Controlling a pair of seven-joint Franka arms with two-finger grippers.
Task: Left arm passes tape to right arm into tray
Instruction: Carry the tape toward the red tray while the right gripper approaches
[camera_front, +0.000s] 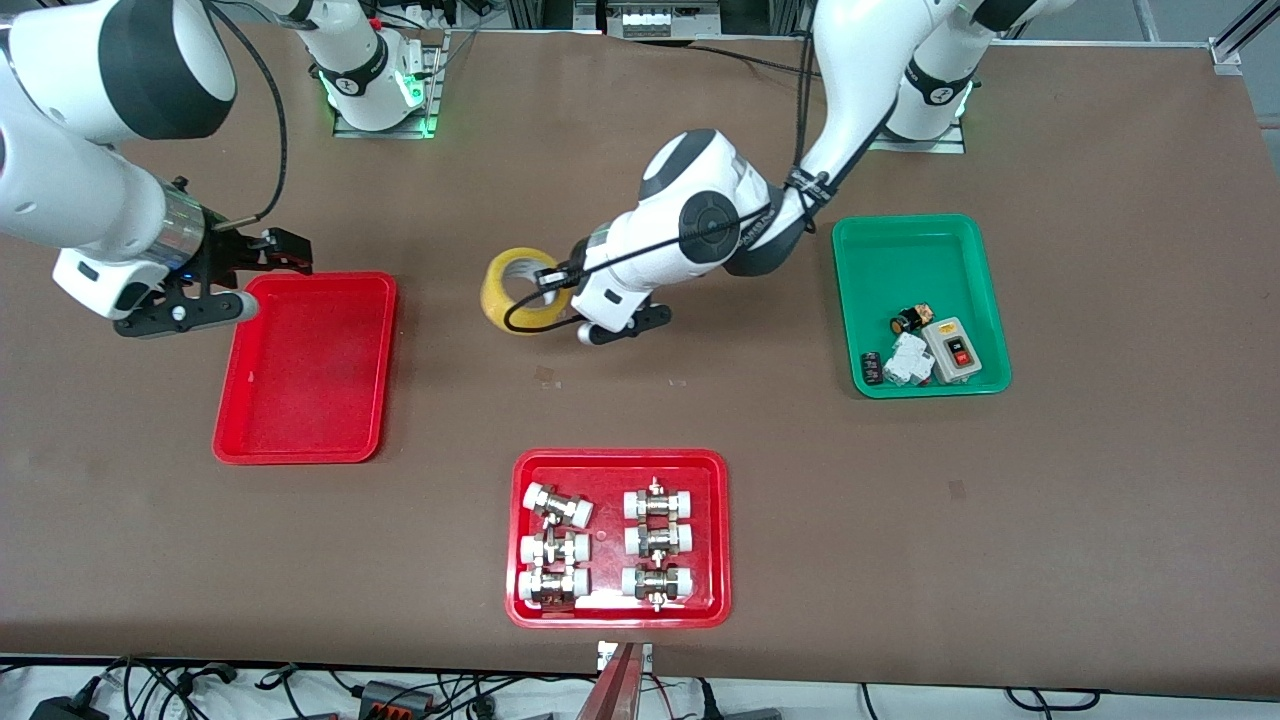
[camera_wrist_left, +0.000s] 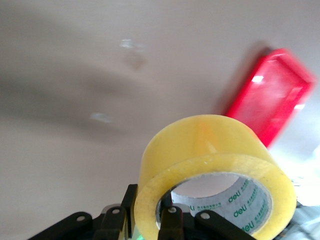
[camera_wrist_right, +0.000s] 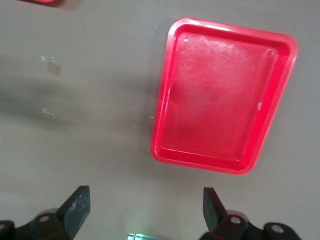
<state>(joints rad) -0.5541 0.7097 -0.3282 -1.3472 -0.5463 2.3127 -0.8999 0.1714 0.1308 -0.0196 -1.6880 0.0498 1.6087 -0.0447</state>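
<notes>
Nearest the camera sits a red tray of metal fittings (camera_front: 618, 538), which plays no part in the job. Up from it, over the bare middle of the table (camera_front: 1100, 500), the left gripper (camera_front: 545, 283) is clamped on the wall of the tape (camera_front: 512, 290), one finger through the roll's hole; the roll looks lifted clear of the surface, though its height is hard to judge from above. So the pickup is done.

The right gripper (camera_front: 262, 282) hangs with its jaws spread wide and empty, over the table just off the tray's (camera_front: 300, 440) edge at the right arm's end; in its wrist view the tray (camera_wrist_right: 165, 120) lies bare just ahead of the fingertips. A wide stretch of table separates the two grippers, so I'd say the handover has not begun.

Left to do: bring the grippers together, let the right one take the roll, free the left's hold, then set the tape down in the tray. A green tray of small parts (camera_front: 860, 300) lies near the left arm's elbow.
</notes>
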